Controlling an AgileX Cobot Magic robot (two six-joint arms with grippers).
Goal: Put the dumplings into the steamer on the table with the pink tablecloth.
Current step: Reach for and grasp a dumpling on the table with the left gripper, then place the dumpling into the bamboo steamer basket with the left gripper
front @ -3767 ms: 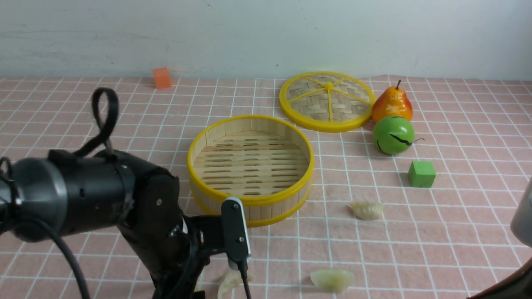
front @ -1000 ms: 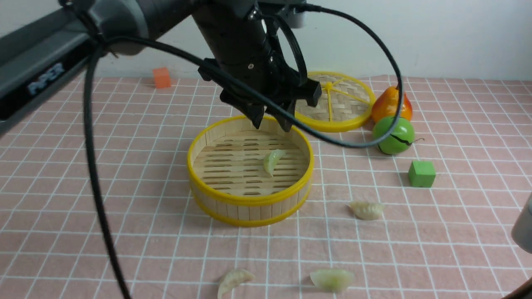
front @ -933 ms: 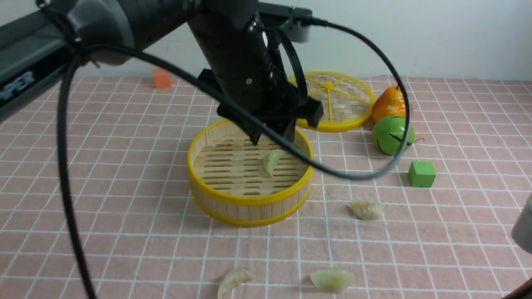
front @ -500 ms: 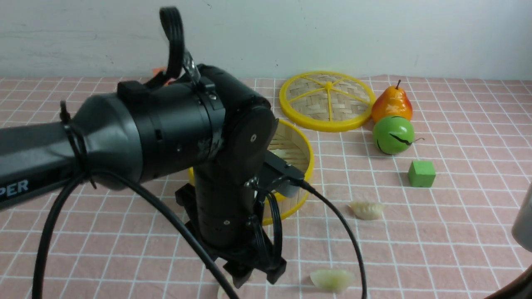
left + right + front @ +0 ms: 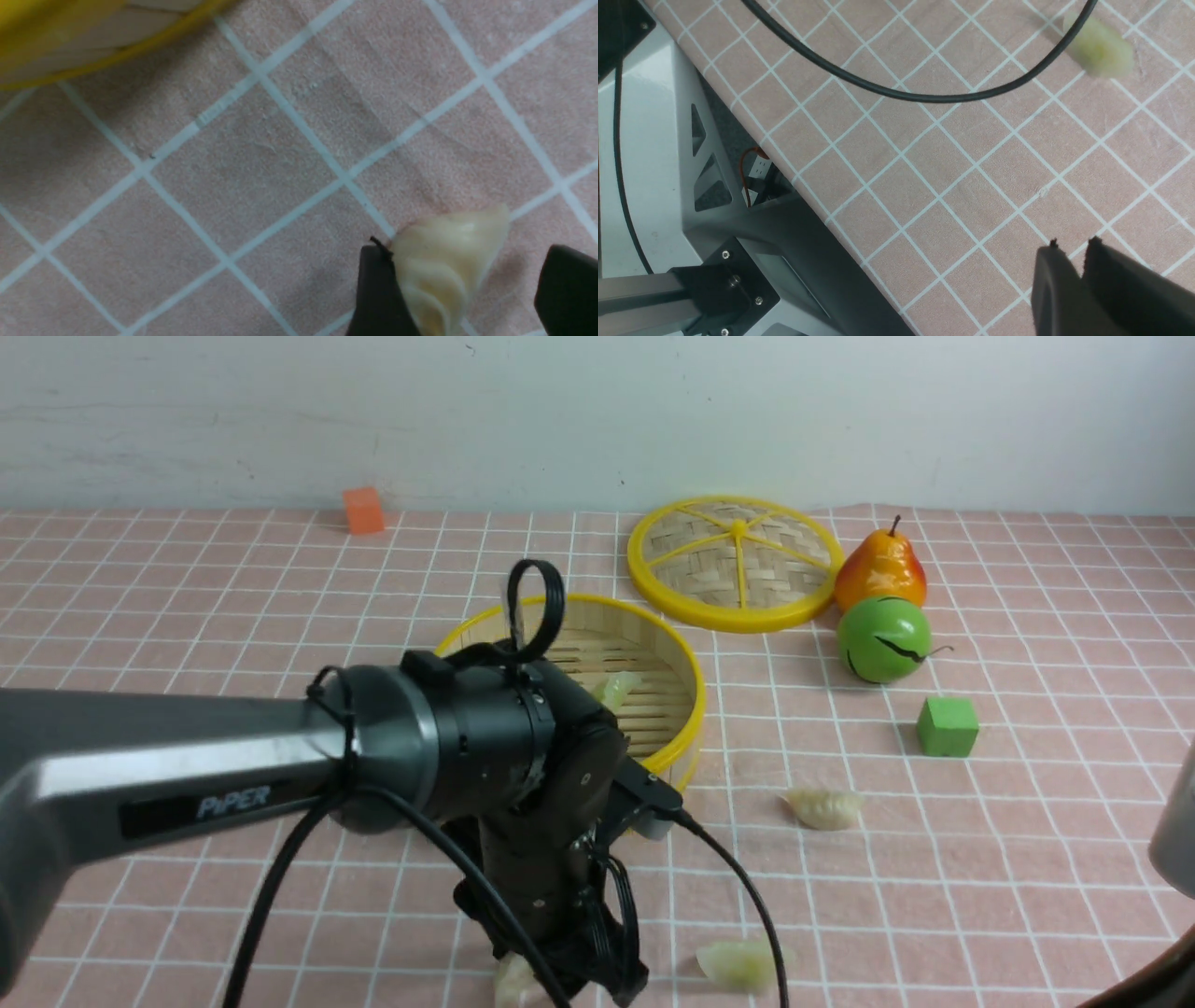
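A pale cream dumpling lies on the pink tablecloth between the spread fingers of the left gripper, touching one finger and clear of the other; nothing is clamped. Beyond the fingertips sits the steamer, with a greenish dumpling on its slatted floor. To the right of those fingers, a pale green dumpling rests near and a cream dumpling farther off. The right gripper hovers over bare cloth, fingers close together and empty, well apart from the pale green dumpling. Past the steamer: woven lid, pear, green ball, green cube.
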